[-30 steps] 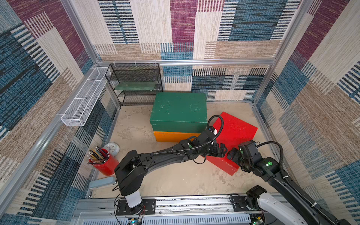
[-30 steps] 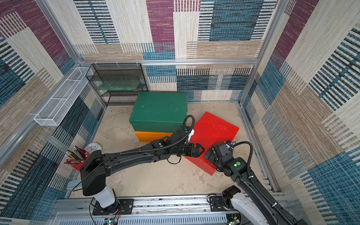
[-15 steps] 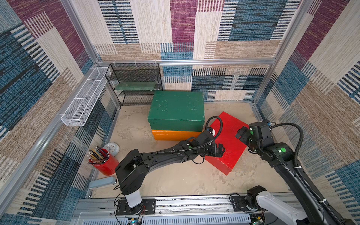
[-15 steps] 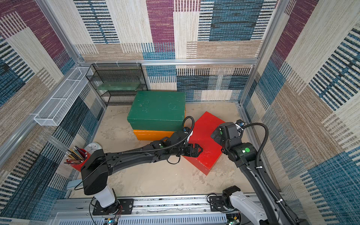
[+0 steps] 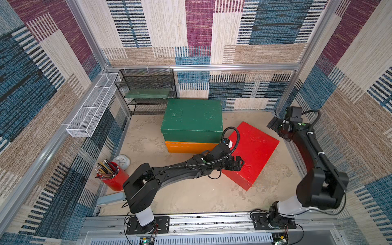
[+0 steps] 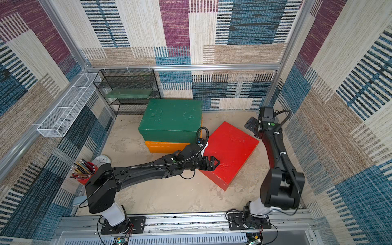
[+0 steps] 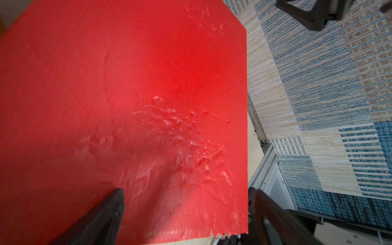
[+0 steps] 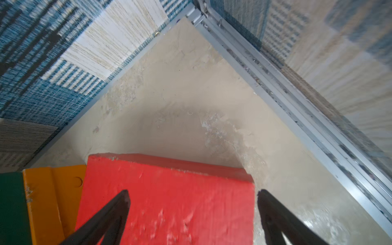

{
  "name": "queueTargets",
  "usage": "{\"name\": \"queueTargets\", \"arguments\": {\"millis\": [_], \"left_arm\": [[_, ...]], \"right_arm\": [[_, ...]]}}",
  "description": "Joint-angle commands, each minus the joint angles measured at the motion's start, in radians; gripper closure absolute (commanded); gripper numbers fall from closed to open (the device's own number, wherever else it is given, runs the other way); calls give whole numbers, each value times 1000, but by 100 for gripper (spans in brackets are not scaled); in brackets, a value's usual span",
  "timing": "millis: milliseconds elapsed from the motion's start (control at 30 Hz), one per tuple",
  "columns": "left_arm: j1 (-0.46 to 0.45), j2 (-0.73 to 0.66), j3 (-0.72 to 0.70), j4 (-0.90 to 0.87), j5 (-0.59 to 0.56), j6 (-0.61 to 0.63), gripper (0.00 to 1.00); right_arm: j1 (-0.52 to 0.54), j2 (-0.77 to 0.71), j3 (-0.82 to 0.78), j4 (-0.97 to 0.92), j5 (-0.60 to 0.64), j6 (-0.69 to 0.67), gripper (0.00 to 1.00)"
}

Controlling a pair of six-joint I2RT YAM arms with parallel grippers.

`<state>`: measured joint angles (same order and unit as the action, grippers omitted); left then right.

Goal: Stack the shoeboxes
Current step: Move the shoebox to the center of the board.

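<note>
Patchwork woven walls (image 5: 191, 31), sandy floor (image 5: 191, 197)

Green shoebox (image 5: 192, 118) on orange shoebox (image 5: 186, 147); red shoebox (image 5: 254, 152) alongside, askew; left gripper (image 5: 239, 164) over its near edge; right gripper (image 5: 273, 123) by far edge.

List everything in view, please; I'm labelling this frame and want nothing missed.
green shoebox: one, dark green, on the orange one, mid-back of the floor.
orange shoebox: one, orange, under the green one.
red shoebox: one, red, on the floor beside the stack, turned askew.
wire shelf: one, black, back left corner.
green board: one, pale green, on the shelf.
wire basket: one, white, on the left wall.
pencil cup: one, red, front left, full of pencils.
round pale item: one, whitish, behind the cup.
flat grey item: one, blue-grey, front left edge.
left gripper: one, black, open, at the red shoebox's near corner.
right gripper: one, black, open, raised beside its far right side.
</note>
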<state>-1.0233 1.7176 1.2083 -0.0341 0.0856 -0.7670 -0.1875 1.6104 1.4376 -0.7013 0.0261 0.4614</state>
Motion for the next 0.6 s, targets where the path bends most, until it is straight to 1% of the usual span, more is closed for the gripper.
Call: {"name": "queueTargets", "arguments": {"millis": [0, 167, 300, 433, 567], "left_arm": [[4, -9, -16, -145, -31, -23, 3], [9, -39, -42, -148, -44, -25, 3], [18, -53, -60, -147, -46, -29, 3], [22, -72, -78, -145, -49, -28, 3], [25, -106, -106, -150, -55, -26, 3]], "right_arm": [[-4, 140, 97, -20, -82, -70, 5], [-10, 269, 185, -10, -64, -134, 5], [-9, 314, 218, -28, -109, -163, 5], [13, 324, 186, -35, -113, -171, 4], [54, 265, 76, 11, -102, -161, 4]]}}
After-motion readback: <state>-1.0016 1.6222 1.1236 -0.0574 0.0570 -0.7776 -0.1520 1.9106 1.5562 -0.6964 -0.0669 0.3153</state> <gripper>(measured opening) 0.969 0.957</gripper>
